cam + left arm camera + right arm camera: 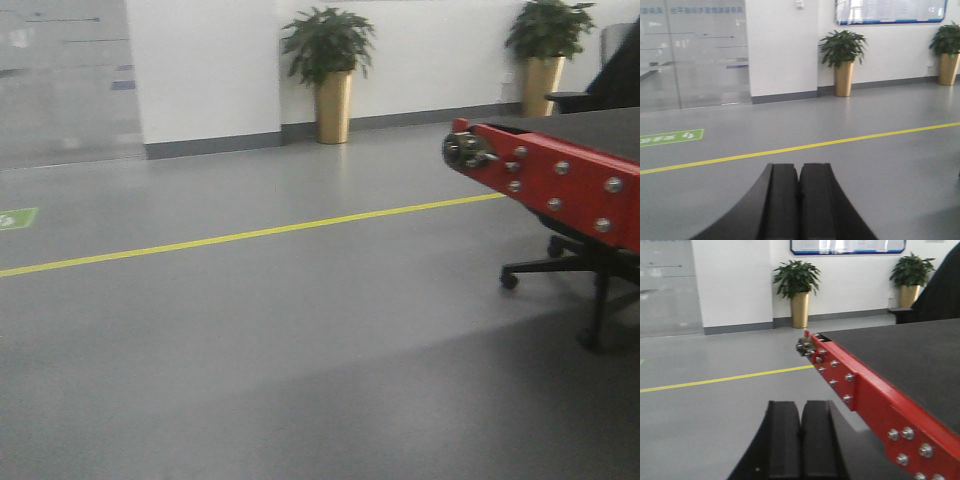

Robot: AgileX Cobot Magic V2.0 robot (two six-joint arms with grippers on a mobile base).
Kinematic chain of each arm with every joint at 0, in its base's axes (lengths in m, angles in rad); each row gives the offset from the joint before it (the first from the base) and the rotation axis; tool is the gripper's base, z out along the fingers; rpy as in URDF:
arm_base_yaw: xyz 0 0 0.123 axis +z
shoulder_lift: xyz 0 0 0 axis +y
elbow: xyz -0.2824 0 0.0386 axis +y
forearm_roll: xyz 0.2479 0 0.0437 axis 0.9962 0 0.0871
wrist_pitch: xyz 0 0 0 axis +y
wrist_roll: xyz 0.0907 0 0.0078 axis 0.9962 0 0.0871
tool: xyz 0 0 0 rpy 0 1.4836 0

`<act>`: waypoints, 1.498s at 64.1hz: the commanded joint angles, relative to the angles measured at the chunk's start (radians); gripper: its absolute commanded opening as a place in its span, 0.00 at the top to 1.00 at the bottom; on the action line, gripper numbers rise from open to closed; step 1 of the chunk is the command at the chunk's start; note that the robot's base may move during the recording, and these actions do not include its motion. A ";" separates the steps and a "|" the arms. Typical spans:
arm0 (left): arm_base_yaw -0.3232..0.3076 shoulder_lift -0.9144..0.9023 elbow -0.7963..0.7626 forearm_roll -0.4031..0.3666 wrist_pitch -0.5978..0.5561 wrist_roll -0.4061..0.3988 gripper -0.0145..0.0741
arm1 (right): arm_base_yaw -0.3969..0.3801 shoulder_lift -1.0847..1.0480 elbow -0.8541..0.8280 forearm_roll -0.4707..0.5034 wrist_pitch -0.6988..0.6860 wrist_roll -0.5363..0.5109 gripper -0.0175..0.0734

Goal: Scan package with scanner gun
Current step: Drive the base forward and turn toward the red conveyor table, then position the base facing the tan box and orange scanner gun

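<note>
The left jaws were clenched together on nothing, a yellow floor line (790, 149) ahead of them. The right jaws were likewise clenched and empty, the conveyor (900, 355) with its red rail (865, 390) running just to their right. Where the package and scanner gun lay could not be told.

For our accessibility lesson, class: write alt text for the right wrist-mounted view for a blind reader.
The right gripper, shut and empty, sits beside a red-sided conveyor with a black belt. Beyond lie grey floor, a yellow line and two potted plants.
</note>
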 commanded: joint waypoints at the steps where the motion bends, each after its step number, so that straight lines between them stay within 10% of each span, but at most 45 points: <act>1: -0.005 -0.004 -0.004 -0.006 -0.017 -0.002 0.96 | 0.000 -0.004 0.000 0.002 -0.020 -0.003 0.98; 96: -0.005 -0.004 -0.004 -0.006 -0.017 -0.002 0.96 | -0.008 -0.004 0.000 0.002 -0.020 -0.003 0.98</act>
